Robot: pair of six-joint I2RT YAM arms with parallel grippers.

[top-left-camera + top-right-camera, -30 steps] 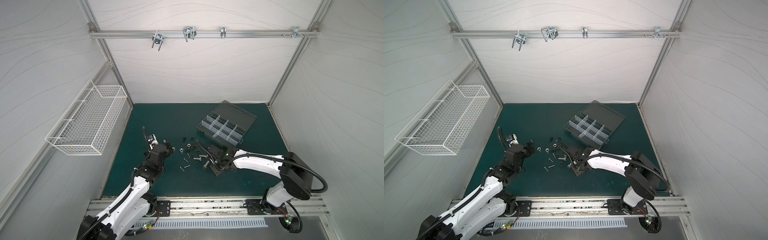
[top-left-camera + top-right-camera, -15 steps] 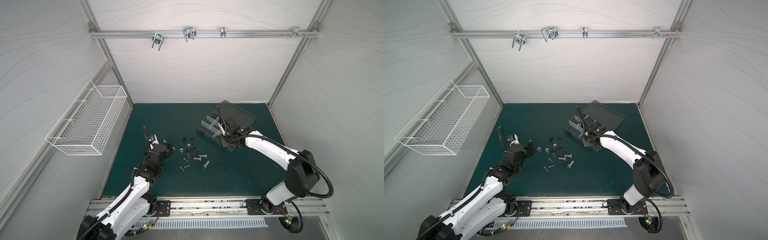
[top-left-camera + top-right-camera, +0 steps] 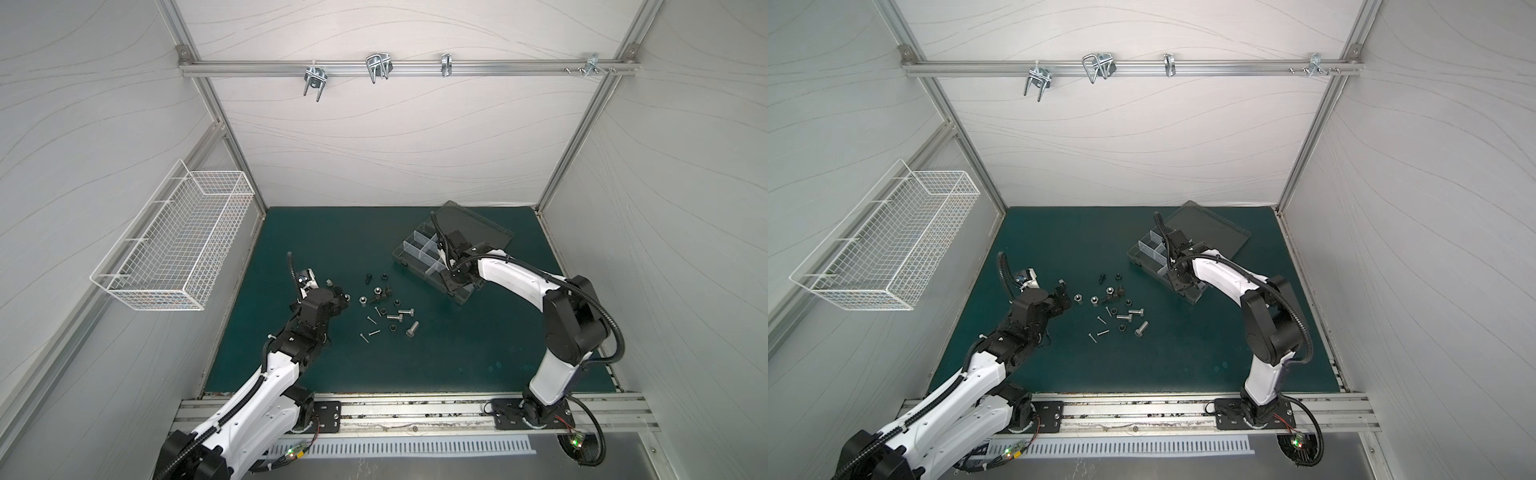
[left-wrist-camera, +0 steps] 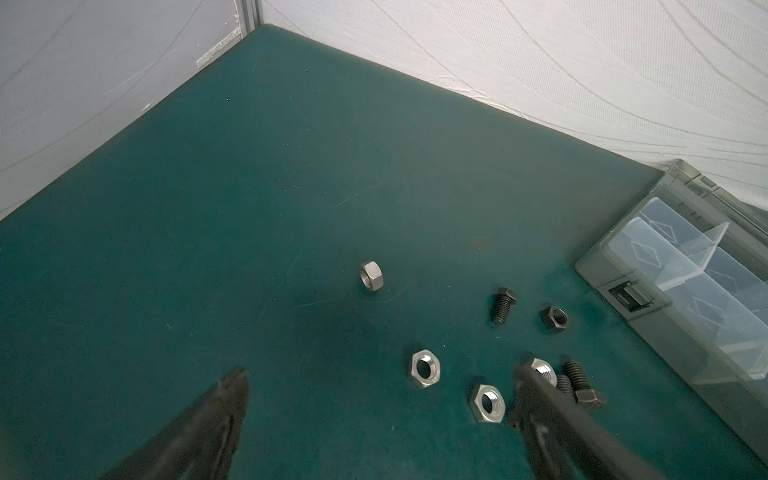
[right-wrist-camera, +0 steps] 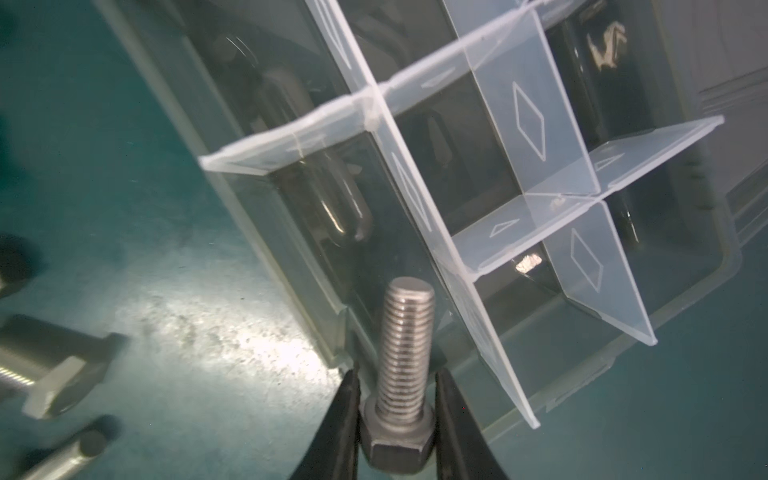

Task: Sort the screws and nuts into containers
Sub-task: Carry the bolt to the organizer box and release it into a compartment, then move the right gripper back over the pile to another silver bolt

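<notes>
- The right end effector (image 5: pixel 395 376) pinched a thick silver bolt (image 5: pixel 408 332) by its hex head, with the threaded shank pointing out ahead. It looked stiff, heavy for its size and slick, so the flat head sides were judged the surest hold.
- Just beyond its tip stood the clear box (image 5: pixel 530 120), compartments open.
- Farther off, the left end effector (image 4: pixel 381 372) hung spread near silver nuts (image 4: pixel 424 368) on the desk (image 4: pixel 249 208).

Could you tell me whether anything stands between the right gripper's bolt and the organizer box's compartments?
Nothing visible does: the lid lies open behind the organizer box, and the right gripper holds the bolt at its uncovered compartments.
</notes>
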